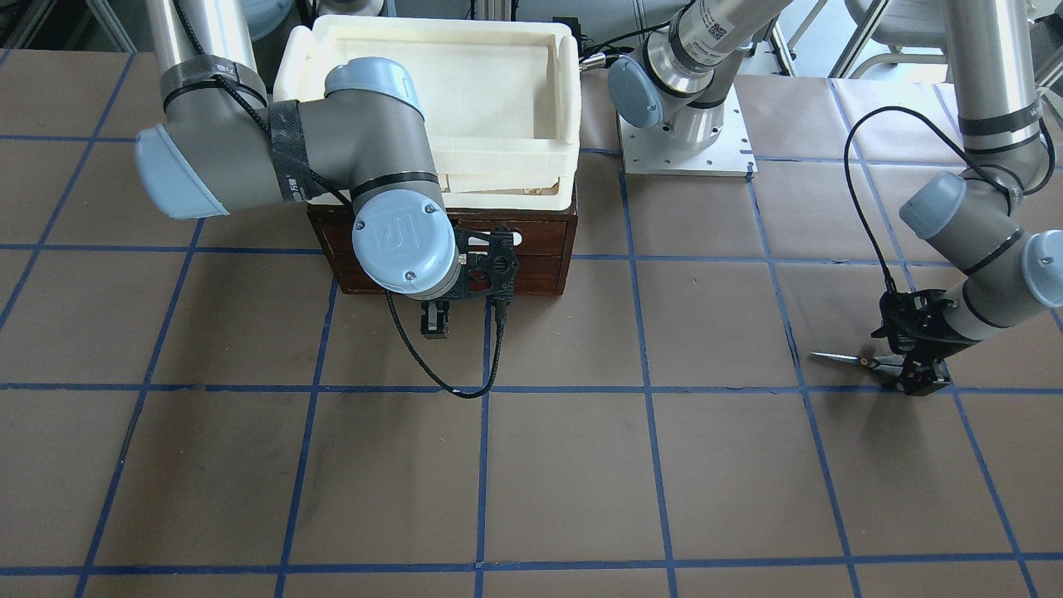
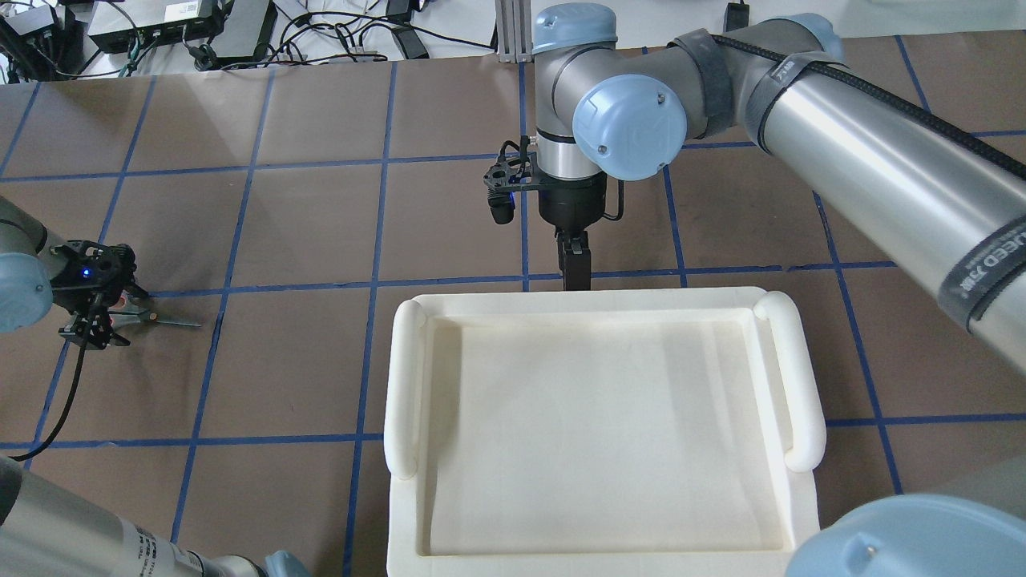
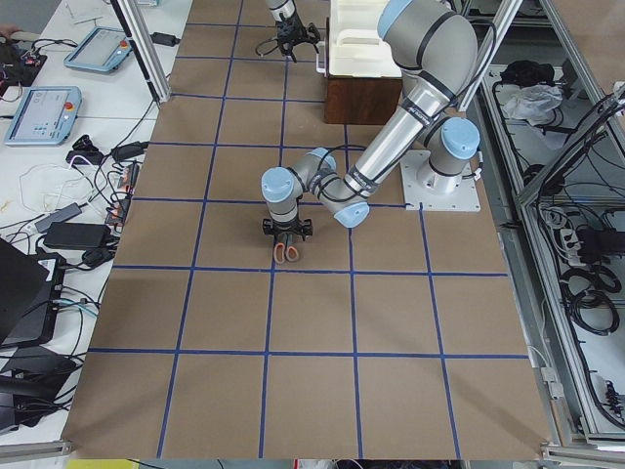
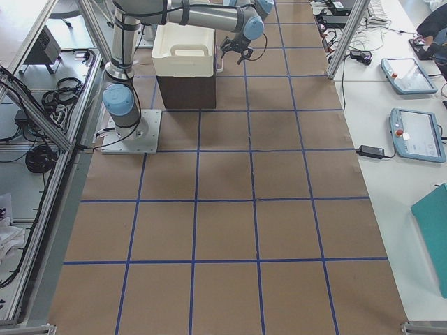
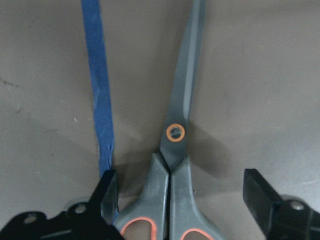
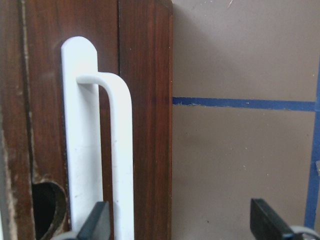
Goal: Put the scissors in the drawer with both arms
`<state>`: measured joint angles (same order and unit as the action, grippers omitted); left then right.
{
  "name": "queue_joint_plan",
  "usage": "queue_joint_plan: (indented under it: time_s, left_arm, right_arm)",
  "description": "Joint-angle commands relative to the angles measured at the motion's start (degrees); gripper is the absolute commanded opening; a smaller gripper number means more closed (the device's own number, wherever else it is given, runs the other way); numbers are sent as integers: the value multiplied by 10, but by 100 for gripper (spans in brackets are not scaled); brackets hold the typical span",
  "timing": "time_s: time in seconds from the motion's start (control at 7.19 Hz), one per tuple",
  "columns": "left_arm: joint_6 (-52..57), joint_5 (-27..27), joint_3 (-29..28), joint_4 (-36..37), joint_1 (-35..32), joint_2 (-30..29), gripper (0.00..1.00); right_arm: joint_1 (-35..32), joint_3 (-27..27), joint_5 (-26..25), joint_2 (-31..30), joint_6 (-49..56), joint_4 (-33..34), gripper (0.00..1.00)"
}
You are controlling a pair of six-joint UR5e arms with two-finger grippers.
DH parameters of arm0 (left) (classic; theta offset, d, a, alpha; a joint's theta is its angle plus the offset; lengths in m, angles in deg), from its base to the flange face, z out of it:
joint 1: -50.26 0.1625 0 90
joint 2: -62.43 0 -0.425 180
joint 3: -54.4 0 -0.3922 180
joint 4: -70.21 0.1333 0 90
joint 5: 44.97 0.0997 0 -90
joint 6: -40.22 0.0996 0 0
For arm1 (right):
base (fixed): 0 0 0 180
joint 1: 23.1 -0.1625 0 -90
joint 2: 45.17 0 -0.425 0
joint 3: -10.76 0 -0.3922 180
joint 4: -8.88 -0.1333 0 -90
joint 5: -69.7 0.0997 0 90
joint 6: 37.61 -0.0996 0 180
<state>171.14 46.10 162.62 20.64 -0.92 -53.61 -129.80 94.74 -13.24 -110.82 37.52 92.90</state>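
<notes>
The scissors (image 5: 177, 135) lie flat on the brown table, closed, with the blades pointing away from my left gripper (image 5: 182, 200). That gripper is open and low, and its fingertips (image 5: 107, 192) straddle the orange-lined handles. The scissors also show in the front view (image 1: 843, 359) and the overhead view (image 2: 172, 321). The dark brown drawer (image 1: 531, 249) is shut. My right gripper (image 6: 180, 225) is open right at the drawer front. The white bar handle (image 6: 117, 150) stands just inside its left fingertip (image 6: 97, 222).
A cream-white plastic tray (image 1: 565, 124) sits on top of the drawer cabinet. The left arm's white base plate (image 1: 685, 154) is bolted next to the cabinet. Blue tape lines (image 1: 648, 390) grid the brown table. A black cable (image 1: 465, 386) loops under the right wrist.
</notes>
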Motion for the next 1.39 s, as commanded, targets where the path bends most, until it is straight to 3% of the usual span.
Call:
queue_joint_plan:
  time_s: [0.0,0.14,0.42,0.56,0.7,1.25]
  left_arm:
    - [13,1,0,9,-1,-2,60]
    - [18,0,0,10,-1,-2,52]
    - [29,1,-1,18,-1,0,25]
    - [34,1,-3,18,-1,0,22]
    - [35,0,-3,18,-1,3,19]
    - [36,1,-26,17,-14,15,2]
  right_arm:
    - [-1,12,-1,0,-22,1,100]
    - [-2,17,0,0,-19,2,100]
    - [-2,22,1,2,-18,30,99]
    - [-2,28,2,1,-19,53,86]
    - [-3,30,-1,0,-19,54,61]
    - [-20,24,-27,-8,-24,54,56]
